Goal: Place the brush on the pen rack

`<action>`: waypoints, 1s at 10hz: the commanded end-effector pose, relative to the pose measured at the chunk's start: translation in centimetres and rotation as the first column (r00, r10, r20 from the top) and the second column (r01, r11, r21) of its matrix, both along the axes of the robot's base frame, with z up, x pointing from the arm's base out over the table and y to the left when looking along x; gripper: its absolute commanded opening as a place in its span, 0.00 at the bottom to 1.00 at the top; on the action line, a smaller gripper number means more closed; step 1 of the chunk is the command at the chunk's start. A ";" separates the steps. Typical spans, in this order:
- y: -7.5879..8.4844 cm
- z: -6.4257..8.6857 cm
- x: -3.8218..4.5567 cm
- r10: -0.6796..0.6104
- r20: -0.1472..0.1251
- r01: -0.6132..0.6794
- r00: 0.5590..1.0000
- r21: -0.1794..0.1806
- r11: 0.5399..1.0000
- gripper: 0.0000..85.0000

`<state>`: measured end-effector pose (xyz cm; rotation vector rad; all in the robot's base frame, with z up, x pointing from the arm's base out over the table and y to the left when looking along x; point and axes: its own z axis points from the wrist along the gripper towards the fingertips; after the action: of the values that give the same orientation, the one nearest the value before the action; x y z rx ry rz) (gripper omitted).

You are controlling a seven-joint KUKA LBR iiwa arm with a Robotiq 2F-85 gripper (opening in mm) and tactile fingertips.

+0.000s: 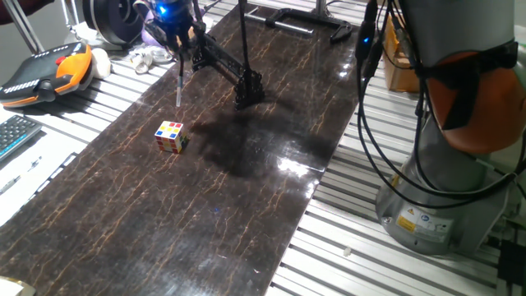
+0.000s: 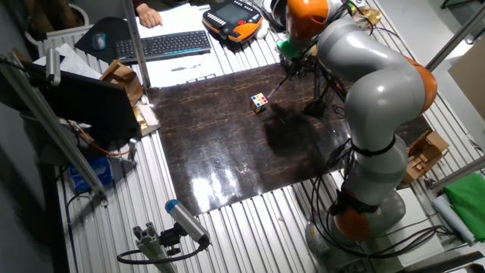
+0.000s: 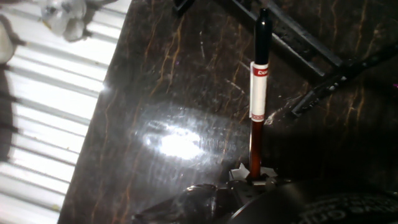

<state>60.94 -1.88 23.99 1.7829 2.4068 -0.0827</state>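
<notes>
My gripper (image 1: 182,56) is shut on the brush (image 1: 178,86), which hangs tip-down above the dark mat, a little behind the puzzle cube. In the hand view the brush (image 3: 257,93) runs away from the gripper (image 3: 254,178): red-brown handle, white label, dark tip. The pen rack (image 1: 246,87) is a black slanted bar ending in a chunky block, just right of the gripper. Its bar shows in the hand view (image 3: 329,79) passing behind the brush's dark tip. The other fixed view shows the brush (image 2: 274,83) and the rack (image 2: 314,106).
A multicoloured puzzle cube (image 1: 171,136) lies on the mat below the brush tip. A larger black tube frame (image 1: 308,20) stands at the back. An orange teach pendant (image 1: 49,72) and a keyboard (image 2: 163,45) lie beside the mat. The arm's base (image 1: 444,189) stands to the right.
</notes>
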 end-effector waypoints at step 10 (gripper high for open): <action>-0.6 0.7 0.01 -0.081 0.022 0.082 0.996 -0.037 0.996 0.01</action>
<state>60.95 -2.50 24.65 1.8579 2.2954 -0.1174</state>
